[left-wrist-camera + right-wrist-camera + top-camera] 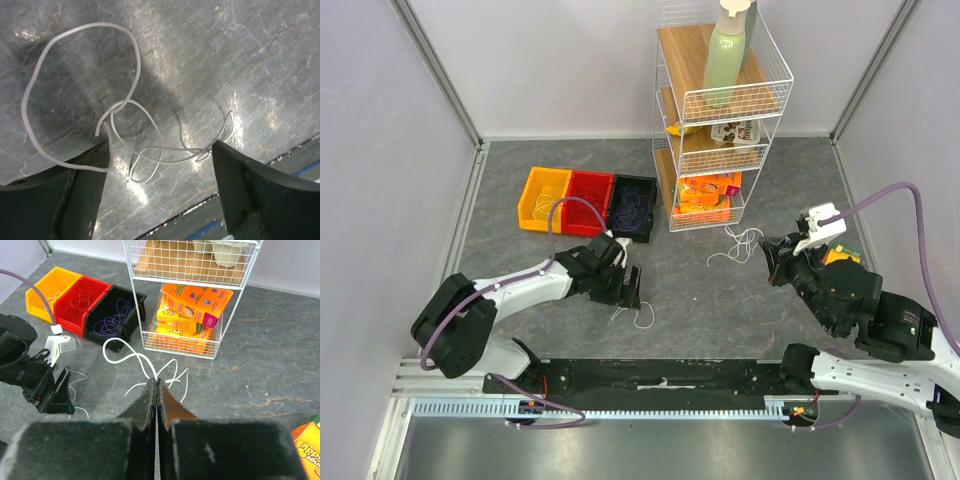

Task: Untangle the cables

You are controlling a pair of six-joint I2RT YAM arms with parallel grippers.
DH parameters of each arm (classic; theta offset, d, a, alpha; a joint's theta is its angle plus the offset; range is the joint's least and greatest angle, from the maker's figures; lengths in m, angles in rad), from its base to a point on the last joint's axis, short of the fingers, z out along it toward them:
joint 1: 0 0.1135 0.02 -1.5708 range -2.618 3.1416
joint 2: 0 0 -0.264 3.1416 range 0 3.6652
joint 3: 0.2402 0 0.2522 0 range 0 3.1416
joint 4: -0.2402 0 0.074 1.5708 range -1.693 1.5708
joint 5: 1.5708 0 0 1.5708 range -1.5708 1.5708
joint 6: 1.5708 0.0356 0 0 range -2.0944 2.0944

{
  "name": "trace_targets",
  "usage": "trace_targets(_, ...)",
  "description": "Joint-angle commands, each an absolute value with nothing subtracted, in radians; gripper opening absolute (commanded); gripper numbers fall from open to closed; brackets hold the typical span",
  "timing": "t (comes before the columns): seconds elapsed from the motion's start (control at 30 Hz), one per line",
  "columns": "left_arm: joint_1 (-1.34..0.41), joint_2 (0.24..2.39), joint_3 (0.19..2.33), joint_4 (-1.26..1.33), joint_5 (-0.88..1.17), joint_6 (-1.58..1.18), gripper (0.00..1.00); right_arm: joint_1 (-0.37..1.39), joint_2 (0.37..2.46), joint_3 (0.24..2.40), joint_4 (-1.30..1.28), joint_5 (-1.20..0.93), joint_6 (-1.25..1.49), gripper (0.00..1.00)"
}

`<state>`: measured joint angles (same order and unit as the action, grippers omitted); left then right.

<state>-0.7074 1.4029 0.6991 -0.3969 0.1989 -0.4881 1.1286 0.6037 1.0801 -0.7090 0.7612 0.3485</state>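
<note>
A thin white cable (638, 315) lies in loose loops on the grey table just below my left gripper (625, 285). In the left wrist view its loops (75, 95) spread between and beyond the open jaws of the left gripper (160, 150), and one strand rests against the left finger (85, 190). A white cable clump (740, 245) hangs from my right gripper in front of the wire rack. My right gripper (767, 262) is at its right edge. In the right wrist view the right gripper (156, 382) is shut, with a strand of the white cable (125, 347) running into its tips.
Yellow (542, 197), red (588, 203) and black (633, 207) bins stand at the back left. The red bin (82, 302) holds red wires and the black bin (117, 315) purple ones. A white wire rack (715, 120) holds boxes and a bottle (728, 55). An orange box (840, 255) lies by the right arm.
</note>
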Motion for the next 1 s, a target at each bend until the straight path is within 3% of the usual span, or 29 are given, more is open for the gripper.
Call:
trace_targets(0.0, -0.759, 1.466, 0.739, -0.356, 0.063, -0.532, 0.83, 1.129, 0.600, 1.069, -0.657, 0.762, 0.351, 0.00)
trace_targets(0.07, -0.775, 1.483, 0.756, -0.353, 0.028, -0.532, 0.68, 1.131, 0.600, 1.065, -0.653, 0.758, 0.350, 0.00)
trace_targets(0.23, -0.779, 1.474, 0.787, -0.365, -0.029, -0.540, 0.16, 1.129, 0.591, 1.062, -0.653, 0.750, 0.354, 0.00)
trace_targets(0.3, -0.779, 1.438, 0.805, -0.409, -0.086, -0.529, 0.02, 1.131, 0.584, 1.062, -0.652, 0.753, 0.356, 0.00)
trace_targets(0.47, -0.741, 1.330, 0.889, -0.498, -0.270, -0.457, 0.02, 1.129, 0.571, 1.054, -0.653, 0.762, 0.354, 0.00)
trace_targets(0.67, -0.416, 1.272, 1.015, -0.523, -0.214, -0.414, 0.02, 1.131, 0.569, 1.055, -0.652, 0.761, 0.348, 0.00)
trace_targets(0.77, -0.275, 1.322, 1.130, -0.518, -0.089, -0.440, 0.02, 1.131, 0.563, 1.055, -0.650, 0.753, 0.354, 0.00)
trace_targets(0.97, -0.121, 1.590, 1.392, -0.527, -0.060, -0.454, 0.02, 1.129, 0.517, 1.039, -0.653, 0.738, 0.379, 0.00)
